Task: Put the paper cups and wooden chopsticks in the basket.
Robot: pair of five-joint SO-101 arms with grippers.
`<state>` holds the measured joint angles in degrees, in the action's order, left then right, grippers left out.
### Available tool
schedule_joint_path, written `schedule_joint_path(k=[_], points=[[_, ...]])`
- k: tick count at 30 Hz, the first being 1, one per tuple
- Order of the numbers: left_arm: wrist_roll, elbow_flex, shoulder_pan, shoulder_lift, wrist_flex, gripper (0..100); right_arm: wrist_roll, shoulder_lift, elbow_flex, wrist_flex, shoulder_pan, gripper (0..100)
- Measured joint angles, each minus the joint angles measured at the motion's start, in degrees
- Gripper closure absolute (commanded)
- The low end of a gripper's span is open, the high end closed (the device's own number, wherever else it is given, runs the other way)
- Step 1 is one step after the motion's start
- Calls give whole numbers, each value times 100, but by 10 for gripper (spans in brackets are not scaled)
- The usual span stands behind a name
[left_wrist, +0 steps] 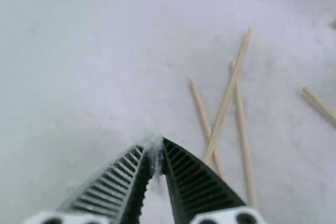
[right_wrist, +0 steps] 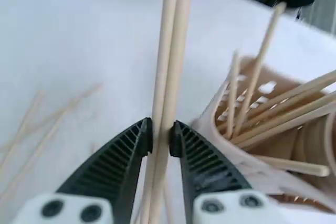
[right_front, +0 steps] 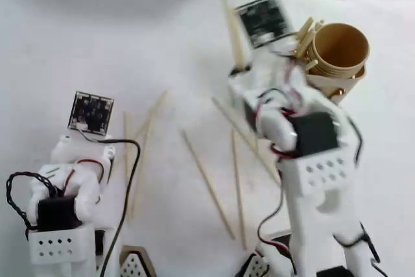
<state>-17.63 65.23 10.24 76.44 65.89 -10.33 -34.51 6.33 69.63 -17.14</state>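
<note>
Bright, diffuse light floods the white table (right_front: 78,43), washing its surface almost featureless in the high view. The loose chopsticks (right_front: 207,183) throw only thin, soft shadows on it. A dark strip of unlit room runs along the far edge. From the left wrist the tabletop reads flat and pale, with faint shading beside the sticks. From the right wrist the basket (right_wrist: 231,148) wall shows tan against the pale table.

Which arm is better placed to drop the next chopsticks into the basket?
Right. The right gripper is shut on the held chopsticks, upright beside the basket. The left gripper is shut, empty, over the table near the loose chopsticks, far from the basket.
</note>
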Motion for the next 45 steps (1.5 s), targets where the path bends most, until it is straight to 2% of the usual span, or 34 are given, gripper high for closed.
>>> schedule_joint_path(k=[10,20,25,29,32,40,45], points=[[0,0,0,0,0,968,0,-185,9,-2699,1037,981],[0,0,0,0,0,968,0,-176,2488,-5908,1310,981],[0,141,0,9,-167,967,0,-176,3455,-6532,1284,916],[0,255,0,9,-316,967,0,-176,3464,-6312,1292,872],[0,255,0,0,-316,967,0,-176,3112,-5662,1284,872],[0,281,0,9,-316,966,0,-185,1213,-2866,1284,872],[0,281,0,9,-316,965,-9,-185,703,-967,1002,872]])
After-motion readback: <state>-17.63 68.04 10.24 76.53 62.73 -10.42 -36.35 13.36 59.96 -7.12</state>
